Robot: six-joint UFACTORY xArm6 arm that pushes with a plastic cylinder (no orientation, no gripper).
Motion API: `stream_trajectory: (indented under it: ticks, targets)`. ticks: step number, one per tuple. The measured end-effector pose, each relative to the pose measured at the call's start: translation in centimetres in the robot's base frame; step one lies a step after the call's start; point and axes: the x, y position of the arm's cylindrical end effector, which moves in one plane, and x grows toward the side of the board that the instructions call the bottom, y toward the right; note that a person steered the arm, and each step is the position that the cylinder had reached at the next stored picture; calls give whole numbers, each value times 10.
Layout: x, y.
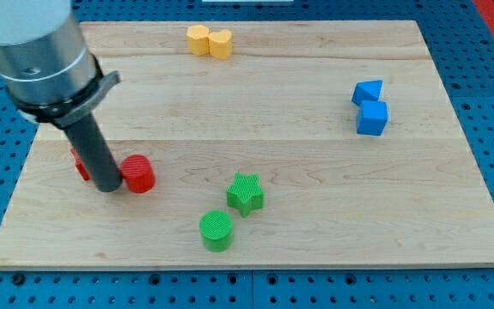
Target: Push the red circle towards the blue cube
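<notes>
Camera view: on the wooden bench (255,94), my tip (109,186) touches the left side of the red circle (138,173), with another red block (80,164) partly hidden behind the rod. No hand shows. The blue cube (372,118) sits well apart at the view's right, touching a second blue block (367,91).

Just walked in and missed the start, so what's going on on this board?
A robot arm's dark rod is down on the wooden board, and my tip sits right at the left side of the red circle, apparently touching it. Another red block peeks out behind the rod. The blue cube is far off to the view's right, next to another blue block, so the push has a long way to go.
</notes>
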Motion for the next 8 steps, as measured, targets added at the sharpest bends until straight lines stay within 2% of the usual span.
stream_trajectory:
  ticks: [4,5,6,7,8]
  targets:
    - [-66,217]
    - [-85,245]
    - [-88,175]
    - [-110,175]
    - [-126,231]
